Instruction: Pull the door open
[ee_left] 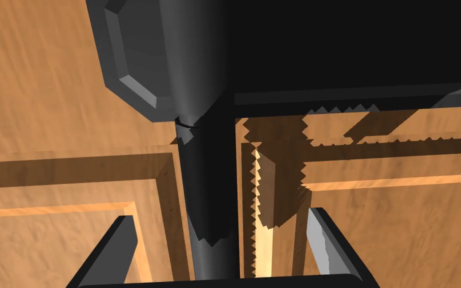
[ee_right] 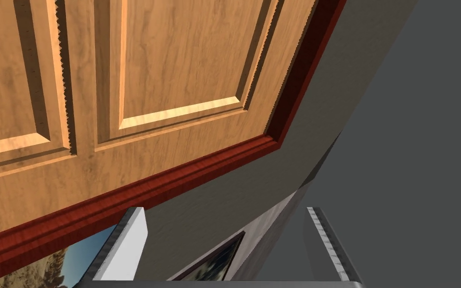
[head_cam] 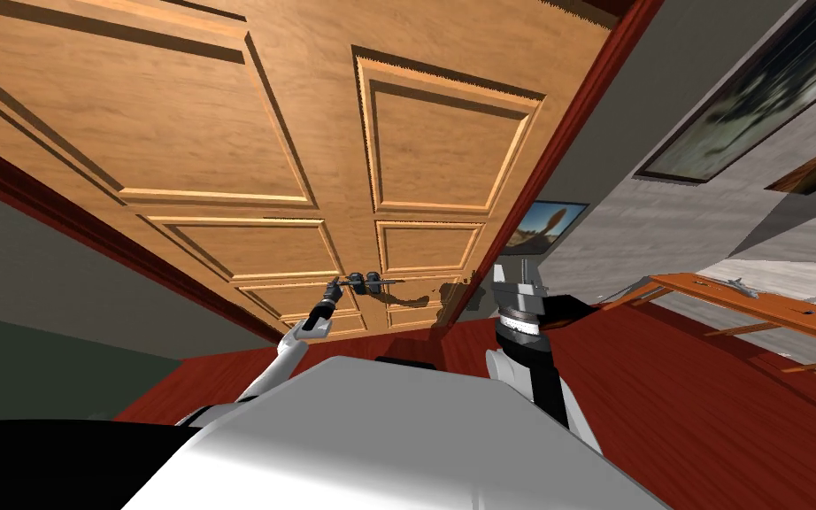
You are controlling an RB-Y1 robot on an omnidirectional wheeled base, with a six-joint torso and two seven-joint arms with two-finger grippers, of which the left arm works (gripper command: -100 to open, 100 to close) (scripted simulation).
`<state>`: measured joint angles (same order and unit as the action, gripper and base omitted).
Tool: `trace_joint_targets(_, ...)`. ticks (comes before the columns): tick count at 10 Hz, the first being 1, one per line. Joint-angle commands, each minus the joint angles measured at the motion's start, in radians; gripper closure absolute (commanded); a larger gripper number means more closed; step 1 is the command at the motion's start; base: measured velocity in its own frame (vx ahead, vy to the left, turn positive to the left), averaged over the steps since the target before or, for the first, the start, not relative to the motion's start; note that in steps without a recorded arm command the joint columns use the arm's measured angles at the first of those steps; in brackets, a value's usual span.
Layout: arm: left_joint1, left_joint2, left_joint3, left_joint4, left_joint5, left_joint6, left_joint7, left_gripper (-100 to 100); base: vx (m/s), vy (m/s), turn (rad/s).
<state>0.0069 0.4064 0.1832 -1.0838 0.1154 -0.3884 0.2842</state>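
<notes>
A panelled wooden door [head_cam: 247,115] in a dark red frame [head_cam: 565,124] stands close in front of me. Its dark lever handle [head_cam: 371,283] sits low on the door. My left gripper [head_cam: 337,286] reaches up to that handle. In the left wrist view the handle's dark bar [ee_left: 209,190] runs between the gripper's [ee_left: 219,215] open fingers [ee_left: 124,240], which stand apart from it on both sides, and the handle's dark base plate [ee_left: 144,65] lies just beyond. My right gripper [head_cam: 512,270] is raised beside the door's right edge, open [ee_right: 224,210], holding nothing.
A grey wall [head_cam: 663,212] with a small framed picture [head_cam: 548,221] and a larger one [head_cam: 751,97] runs to the right of the door. A low wooden piece of furniture [head_cam: 751,305] stands on the red floor [head_cam: 663,381] at right.
</notes>
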Motion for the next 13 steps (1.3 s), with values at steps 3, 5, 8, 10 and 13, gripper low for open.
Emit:
trace_joint_targets(3,0.002,0.001,0.001,-0.001,0.000,0.002,0.000,100,-0.024,0.005,0.001)
trace_joint_targets(5,0.002,0.001,0.001,-0.001,0.000,0.002,0.000,100,-0.014,0.000,-0.002)
trace_joint_targets(8,0.024,0.021,-0.012,-0.012,0.001,-0.009,0.020,100,-0.106,0.019,-0.068)
trace_joint_targets(10,0.045,0.038,-0.036,-0.030,0.001,-0.022,0.042,100,-0.193,0.014,-0.110)
trace_joint_targets(13,0.072,0.060,-0.082,-0.062,-0.003,-0.044,0.077,100,-0.210,0.078,-0.161)
